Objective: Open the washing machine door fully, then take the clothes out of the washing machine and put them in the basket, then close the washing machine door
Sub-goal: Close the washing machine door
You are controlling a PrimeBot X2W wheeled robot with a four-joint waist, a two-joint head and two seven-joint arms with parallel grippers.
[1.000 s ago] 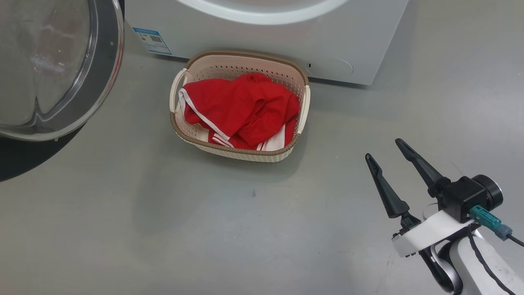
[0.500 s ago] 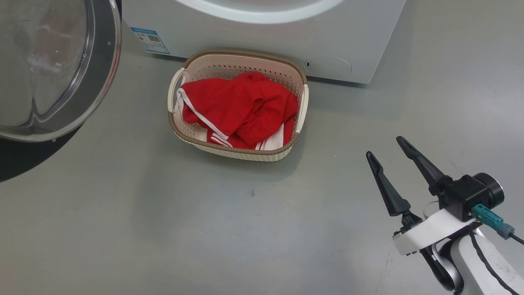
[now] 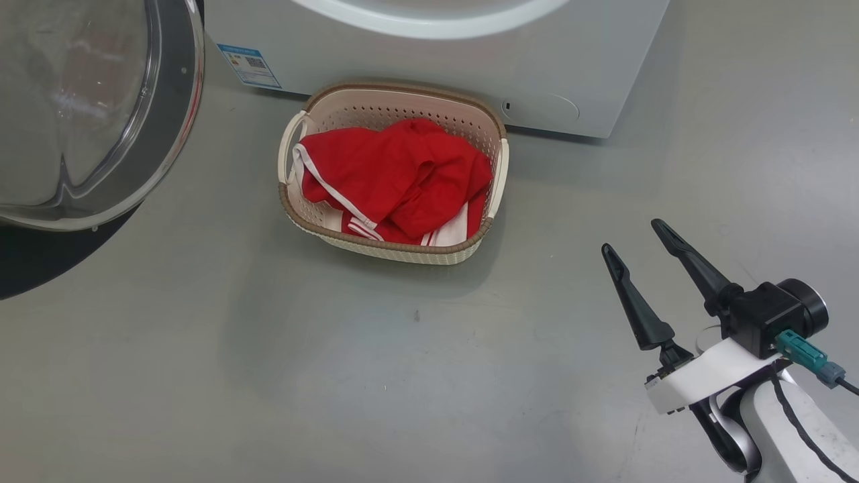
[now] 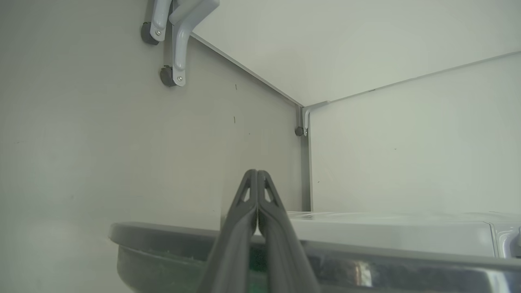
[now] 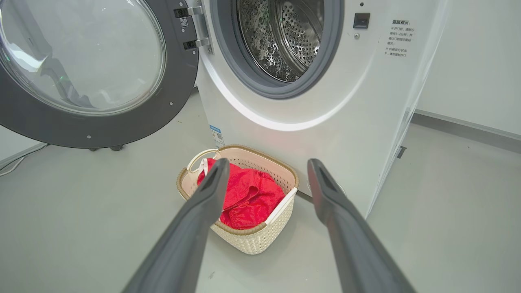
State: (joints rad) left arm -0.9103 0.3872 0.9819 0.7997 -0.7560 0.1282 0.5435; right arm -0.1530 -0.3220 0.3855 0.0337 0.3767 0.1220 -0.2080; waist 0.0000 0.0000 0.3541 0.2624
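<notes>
— Although the washing machine (image 3: 429,67) is cut off at the top of the head view, can you place the clothes (image 3: 396,178)?
— Yes, the red heap lies in the basket (image 3: 402,249), on the floor (image 3: 335,369) against the machine's front.
— And the fingers?
— Right gripper (image 3: 631,236) is spread wide and empty, well apart from the basket, to its right. Left gripper (image 4: 257,173) is pressed shut on nothing, above a dark curved edge (image 4: 163,244) that's hard to make out. The washing machine door (image 5: 81,69) stands open, its left side cropped

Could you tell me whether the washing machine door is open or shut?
Open: the washing machine door stands swung wide beside the port, and the perforated drum shows uncovered.
</notes>
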